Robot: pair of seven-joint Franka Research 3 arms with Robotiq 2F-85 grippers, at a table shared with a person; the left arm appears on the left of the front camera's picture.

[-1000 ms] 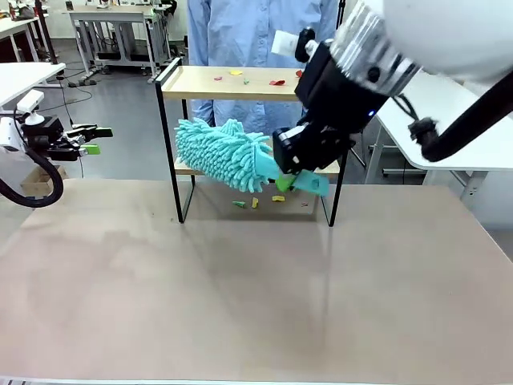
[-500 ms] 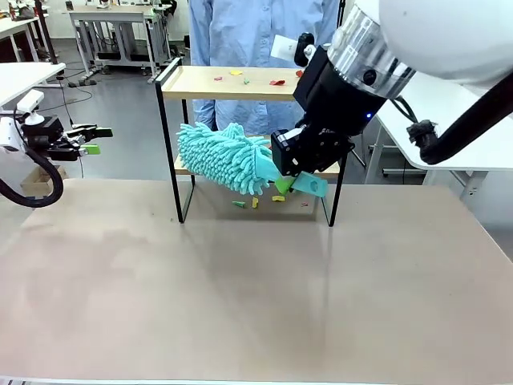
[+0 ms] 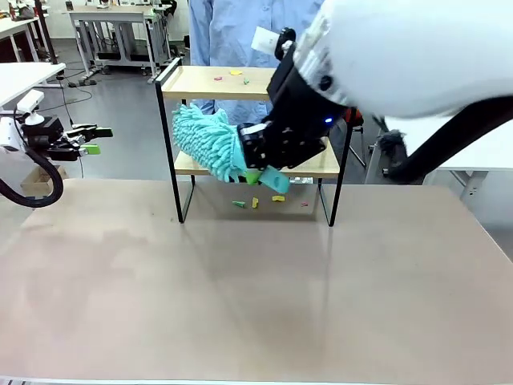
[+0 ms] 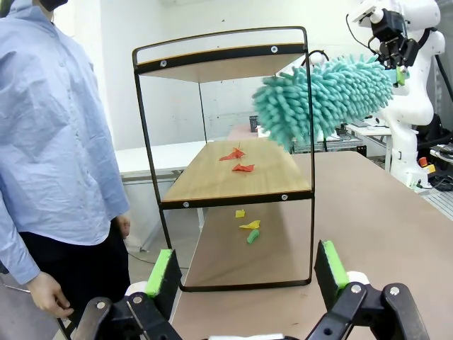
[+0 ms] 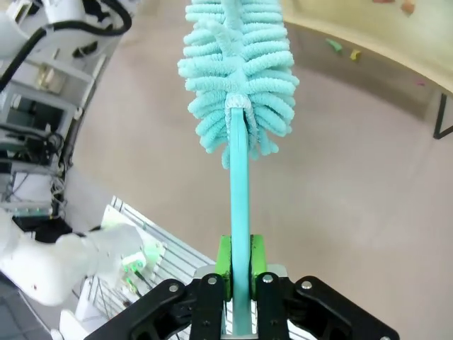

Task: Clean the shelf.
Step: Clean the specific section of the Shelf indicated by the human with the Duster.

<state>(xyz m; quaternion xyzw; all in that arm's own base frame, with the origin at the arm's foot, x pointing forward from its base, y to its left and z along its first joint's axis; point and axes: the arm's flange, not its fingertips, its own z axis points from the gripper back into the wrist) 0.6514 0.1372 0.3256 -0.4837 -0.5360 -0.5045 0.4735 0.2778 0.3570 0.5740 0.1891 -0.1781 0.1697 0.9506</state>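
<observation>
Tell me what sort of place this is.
Probably a robotics lab: a white robot arm works at the table, white workbenches stand on the grey floor behind, and a small shelf strewn with coloured scraps is staged for a duster trial.

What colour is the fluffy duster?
Turquoise; the duster shows best in the right wrist view.

The right arm (image 3: 401, 56) reaches across the middle, with the right gripper (image 5: 241, 258) clamped on a duster (image 5: 239, 78) handle. The left arm (image 3: 14, 164) sits at the left edge, the left gripper (image 4: 244, 268) level, jaws spread wide.
</observation>
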